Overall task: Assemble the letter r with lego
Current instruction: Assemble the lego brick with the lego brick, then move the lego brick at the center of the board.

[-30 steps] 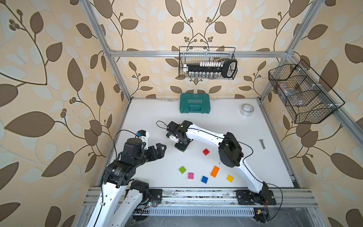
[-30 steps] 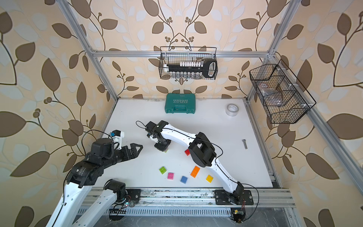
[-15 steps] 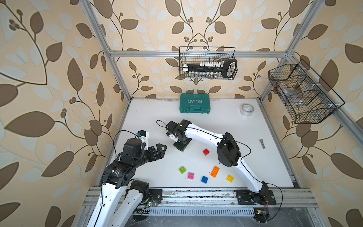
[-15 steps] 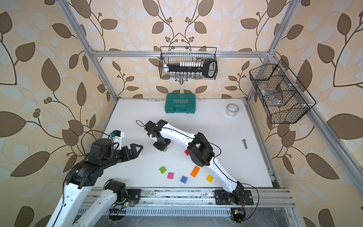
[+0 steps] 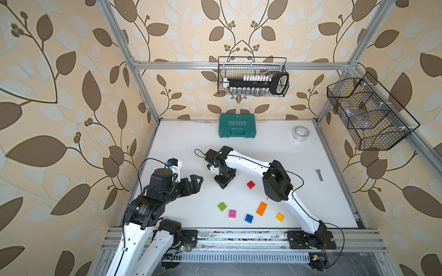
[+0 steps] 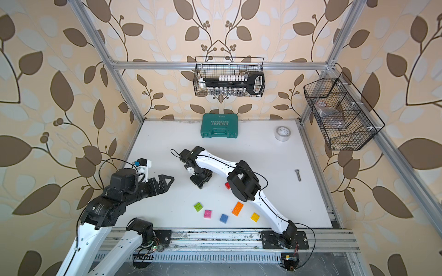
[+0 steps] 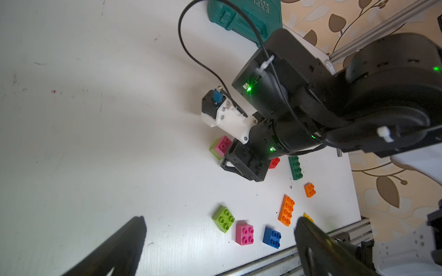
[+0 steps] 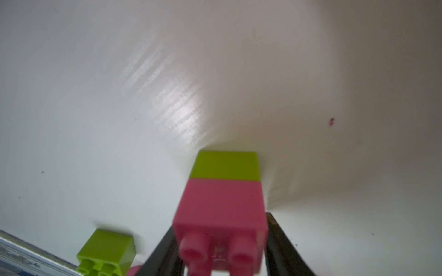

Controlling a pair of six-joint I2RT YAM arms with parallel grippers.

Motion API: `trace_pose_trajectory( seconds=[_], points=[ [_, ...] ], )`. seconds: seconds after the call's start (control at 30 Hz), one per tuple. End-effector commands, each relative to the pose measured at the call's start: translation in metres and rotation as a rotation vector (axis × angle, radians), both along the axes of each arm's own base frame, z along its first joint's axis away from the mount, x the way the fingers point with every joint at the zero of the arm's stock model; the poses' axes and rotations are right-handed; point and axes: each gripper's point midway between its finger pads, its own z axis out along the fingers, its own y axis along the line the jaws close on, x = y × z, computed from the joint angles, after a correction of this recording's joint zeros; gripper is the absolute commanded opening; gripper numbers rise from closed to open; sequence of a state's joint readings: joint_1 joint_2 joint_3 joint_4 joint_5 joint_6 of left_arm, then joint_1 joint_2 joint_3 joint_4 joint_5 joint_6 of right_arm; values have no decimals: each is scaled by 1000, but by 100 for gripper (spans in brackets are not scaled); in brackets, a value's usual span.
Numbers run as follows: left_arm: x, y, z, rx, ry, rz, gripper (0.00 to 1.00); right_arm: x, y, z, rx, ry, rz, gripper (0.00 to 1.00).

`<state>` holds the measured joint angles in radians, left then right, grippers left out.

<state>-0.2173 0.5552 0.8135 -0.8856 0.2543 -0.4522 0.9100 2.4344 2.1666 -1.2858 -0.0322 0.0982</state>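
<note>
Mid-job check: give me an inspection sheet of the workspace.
Surface: white table, few specks.
Job's things: pink-on-lime stack; loose bricks: red, lime, pink, blue, long orange, yellow, dark green, small orange.
Clutter: case, tape, bolt.
End effectors: left open, empty; right astride stack, grip unclear.
Cables: left loop, right loop, both off the bricks.
Surroundings: rear basket, side basket on walls.

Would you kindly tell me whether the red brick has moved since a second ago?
No. The red brick keeps the same place relative to the teal tool case and the bolt.
</note>
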Motion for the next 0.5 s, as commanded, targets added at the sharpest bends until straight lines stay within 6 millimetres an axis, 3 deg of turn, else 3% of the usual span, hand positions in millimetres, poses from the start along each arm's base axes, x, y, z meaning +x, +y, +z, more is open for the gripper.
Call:
trace_pose_trajectory(
  seconds=[0.0, 0.13, 0.23, 0.37, 0.47],
  points=[
    [3, -5, 7, -14, -42, -25, 99, 12, -22, 48, 25, -92, -115, 48],
    [3, -5, 7, -13, -40, -27, 99, 20, -63, 75, 42, -168, -284, 47],
    [3, -5, 7, -13, -41, -28, 99, 16, -107, 85, 32, -189, -419, 47],
    [3, -6, 7, -15, -42, -30, 99, -3, -160, 75, 16, -160, -544, 47],
    [3, -6, 7, -16, -42, -31, 99, -17, -184, 58, -9, -133, -580, 48]
  ],
)
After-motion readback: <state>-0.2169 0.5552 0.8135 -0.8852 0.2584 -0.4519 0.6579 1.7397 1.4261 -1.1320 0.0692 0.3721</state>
